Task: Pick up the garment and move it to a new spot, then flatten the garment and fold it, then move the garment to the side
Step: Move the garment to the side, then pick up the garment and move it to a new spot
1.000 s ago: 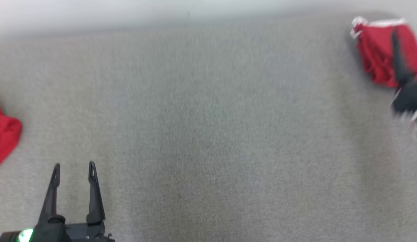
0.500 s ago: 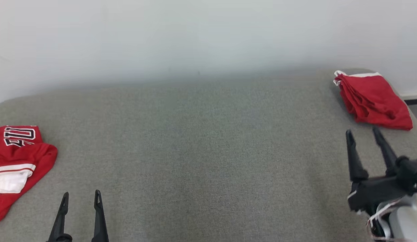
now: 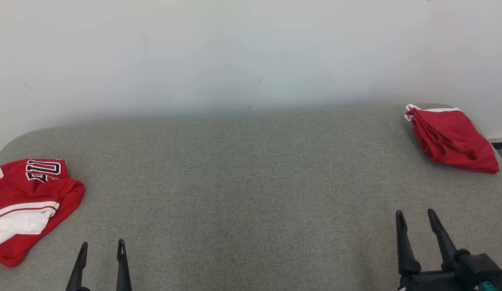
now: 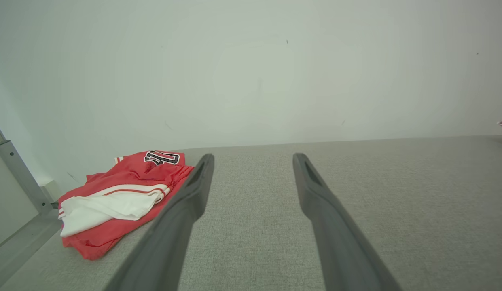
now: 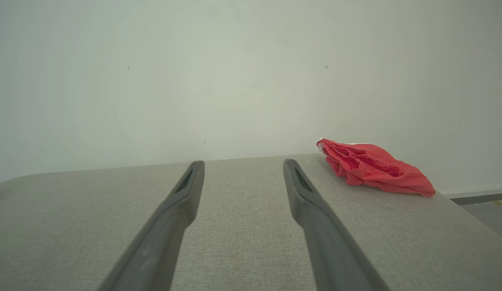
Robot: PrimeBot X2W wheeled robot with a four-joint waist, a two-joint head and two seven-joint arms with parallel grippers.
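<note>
One pale wall (image 3: 251, 48) fills the upper head view. One grey fabric-covered surface (image 3: 251, 194) with rounded far corners runs across below it.

Two red garments, both lying on the surface and well apart:
- The crumpled red jersey (image 3: 28, 206) is at the left edge. It has a white panel, a white stripe and black-and-white lettering. In the left wrist view it (image 4: 125, 194) lies left of the fingers, not touching them.
- The folded red garment (image 3: 451, 139) is at the far right corner, with white trim at its back edge. In the right wrist view it (image 5: 372, 167) sits up and right of the fingers, by the surface's edge.

Two grippers, both low near the front edge:
- The left gripper (image 3: 102, 244) is at lower left, jaws spread wide and holding nothing; the left wrist view (image 4: 253, 157) shows the same.
- The right gripper (image 3: 414, 213) is at lower right, jaws wide and holding nothing; the right wrist view (image 5: 242, 163) shows the same.

One grey metal post (image 4: 16, 173) shows at the left edge of the left wrist view.

Against the earlier frames, the head camera has tilted up, so more wall shows. The right gripper was at the folded garment a second ago and just below it half a second ago. Now it is clearly back from it. The left gripper sits much as before, and both garments lie as they did.
</note>
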